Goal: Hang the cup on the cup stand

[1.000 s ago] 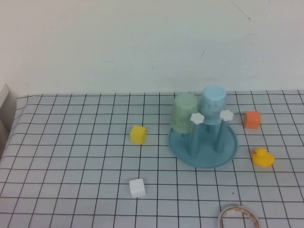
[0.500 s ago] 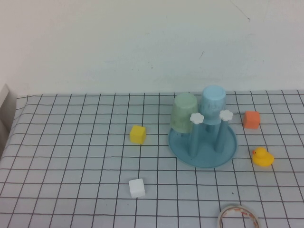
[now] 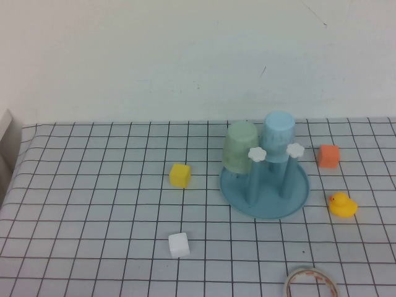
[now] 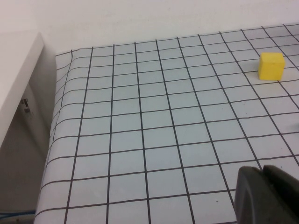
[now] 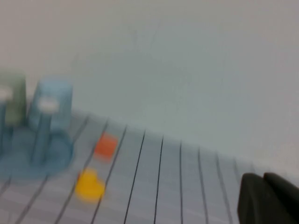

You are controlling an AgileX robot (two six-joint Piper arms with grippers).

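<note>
- High view: the cup (image 3: 278, 136) is seen inverted on a rear peg of the cup stand (image 3: 265, 189), beside a green cup (image 3: 240, 147); the hanging appears done. Neither gripper is in view.
- Left wrist view: the left gripper (image 4: 266, 193) is pressed together, empty, over open grid; a yellow block (image 4: 271, 66) lies well ahead, the table edge off to one side.
- Right wrist view: the right gripper (image 5: 268, 198) is pressed together, empty; the stand lies well apart, with a duck (image 5: 88, 184) between.

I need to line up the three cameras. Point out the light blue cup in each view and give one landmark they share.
High view: the cup sits upside down at the back right of the cup stand, beside the green cup.
Left wrist view: not in it; only the yellow block and the shut left gripper.
Right wrist view: the cup shows blurred on the stand; the shut right gripper is at the corner.
Shared landmark: the grid tablecloth.
</note>
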